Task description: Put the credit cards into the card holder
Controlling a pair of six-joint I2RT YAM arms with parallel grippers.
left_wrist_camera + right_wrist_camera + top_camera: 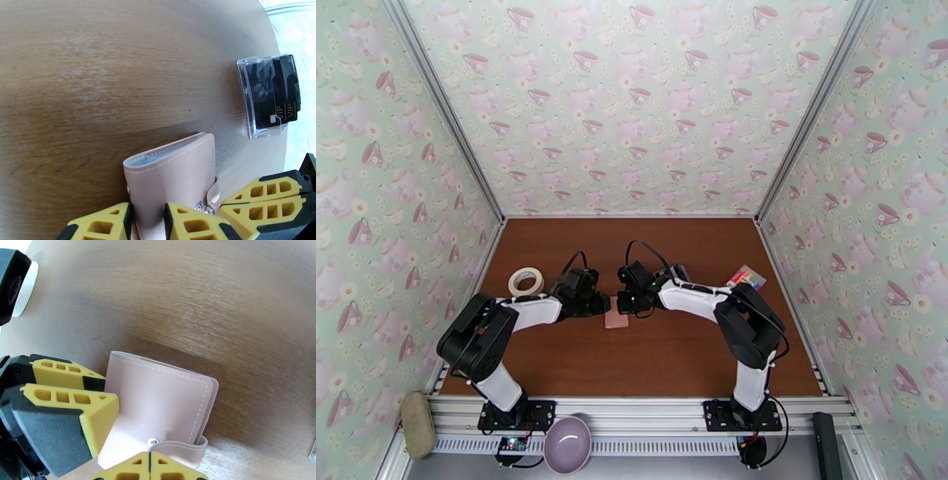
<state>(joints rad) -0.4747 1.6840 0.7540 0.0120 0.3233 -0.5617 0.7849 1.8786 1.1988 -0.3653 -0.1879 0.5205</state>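
The pale pink card holder [618, 314] lies folded on the brown table between my two grippers. My left gripper [148, 213] is shut on its near edge, with the card holder [173, 173] running out from between the yellow fingers and a sliver of blue lining showing. My right gripper [150, 462] is shut, its tips pressed together right at the snap tab [179, 447]; whether it pinches the tab I cannot tell. The credit cards [274, 94], dark-faced and marked VIP, stand in a clear plastic case further along the table, apart from both grippers.
A white tape roll [525, 281] sits behind the left arm. A rainbow-striped rectangle [746, 276] lies near the right wall. A purple bowl [567, 444] rests on the front rail. Patterned walls close three sides.
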